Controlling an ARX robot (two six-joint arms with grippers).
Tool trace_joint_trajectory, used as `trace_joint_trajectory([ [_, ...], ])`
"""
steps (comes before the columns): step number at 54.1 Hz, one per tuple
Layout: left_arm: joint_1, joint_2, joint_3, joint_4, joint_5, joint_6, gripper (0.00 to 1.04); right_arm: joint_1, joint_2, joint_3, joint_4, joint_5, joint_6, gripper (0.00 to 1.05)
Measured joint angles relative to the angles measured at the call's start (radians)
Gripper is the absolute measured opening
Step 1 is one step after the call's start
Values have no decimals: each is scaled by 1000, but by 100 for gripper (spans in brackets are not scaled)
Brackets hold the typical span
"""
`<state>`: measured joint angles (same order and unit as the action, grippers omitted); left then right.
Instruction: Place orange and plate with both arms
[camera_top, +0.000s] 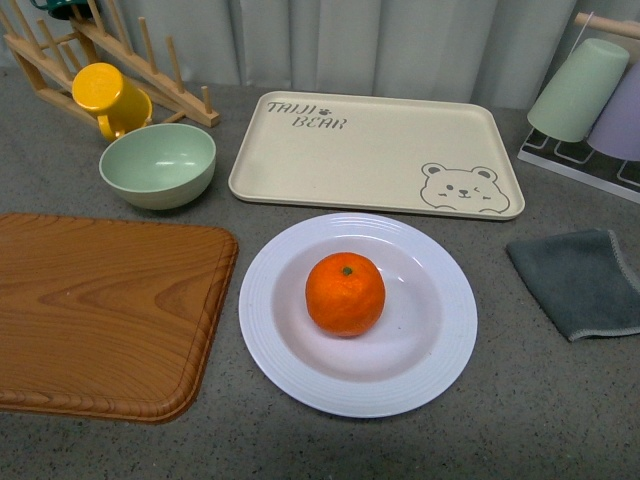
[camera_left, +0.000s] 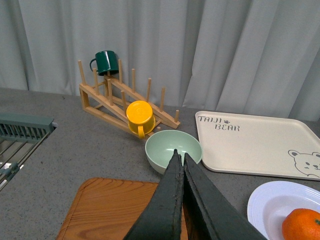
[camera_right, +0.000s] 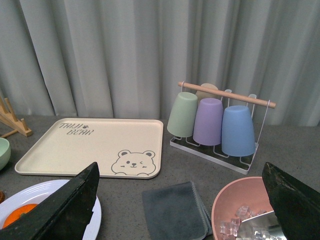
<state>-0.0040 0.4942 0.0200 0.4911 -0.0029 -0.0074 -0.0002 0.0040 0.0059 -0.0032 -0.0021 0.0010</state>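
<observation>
Speckled grey countertop (camera_top: 520, 420) holds the ridged white plate (camera_top: 270, 350) centrally, the dimpled orange (camera_top: 345, 293) inside it and a beige bear tray (camera_top: 370, 150) at twelve o'clock. Only the wrist views show the grippers: left gripper (camera_left: 181, 156) pinched together and empty, right gripper (camera_right: 180, 170) spread wide.

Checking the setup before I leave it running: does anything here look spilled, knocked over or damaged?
Nothing stands out. The orange sits whole in the well of the plate, which lies flat on the counter; the green bowl stands upright, and no spill shows.
</observation>
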Motion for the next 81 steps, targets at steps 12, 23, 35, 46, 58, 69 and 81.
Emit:
trace_joint_trajectory([
  [12, 1, -108, 0, -103, 0, 0, 4, 0, 0, 0, 0, 0, 0, 96],
  [23, 2, -192, 0, -185, 0, 0, 4, 0, 0, 0, 0, 0, 0, 96],
  [35, 2, -258, 0, -251, 0, 0, 4, 0, 0, 0, 0, 0, 0, 96],
  [46, 1, -307, 0, -300, 0, 0, 4, 0, 0, 0, 0, 0, 0, 96],
  [58, 2, -484, 0, -485, 3, 0, 4, 0, 0, 0, 0, 0, 0, 96],
  [69, 2, -489, 0, -489, 3, 0, 30, 2, 1, 0, -3, 9, 1, 96],
  [81, 2, -489, 0, -491, 3, 0, 68, 76, 151, 39, -78, 181, 13, 96],
])
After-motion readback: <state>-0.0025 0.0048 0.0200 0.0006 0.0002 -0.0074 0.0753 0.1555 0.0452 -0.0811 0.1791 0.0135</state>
